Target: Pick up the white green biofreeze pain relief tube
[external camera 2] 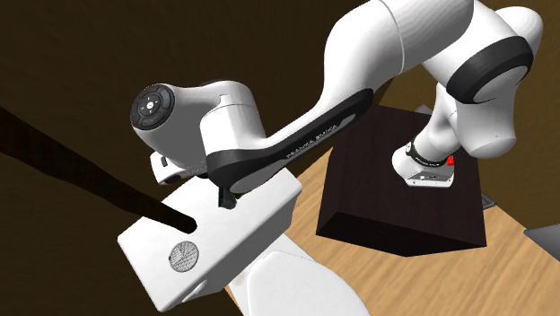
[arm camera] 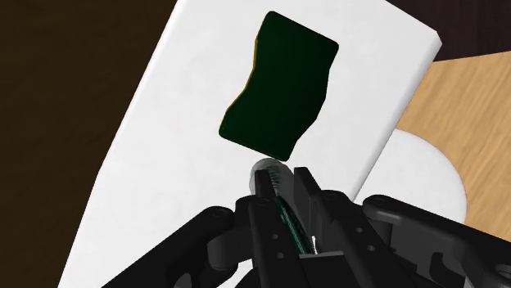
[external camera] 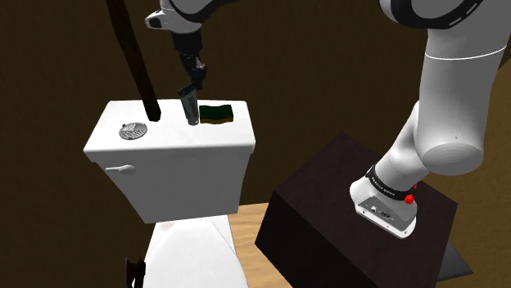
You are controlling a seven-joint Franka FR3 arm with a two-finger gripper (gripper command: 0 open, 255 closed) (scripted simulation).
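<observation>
Near the back edge of the tank lid [external camera: 168, 146] in the shoulder view, gripper [external camera: 192, 82] clamped on the upright tube [external camera: 190, 106], just beside a dark sponge [external camera: 216, 113] — second exterior view, arm [external camera 2: 296, 135] above the tank lid — wrist view, fingers [arm camera: 307, 192] pinching the tube, cap by the sponge.

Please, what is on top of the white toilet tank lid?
The lid carries a dark green sponge, a round grey disc and a dark rod's end. The tube, clasped in the tool, is beside the sponge; whether it touches the lid cannot be told.

Dim, flat rendered light with dark surroundings and faint shadows.
</observation>
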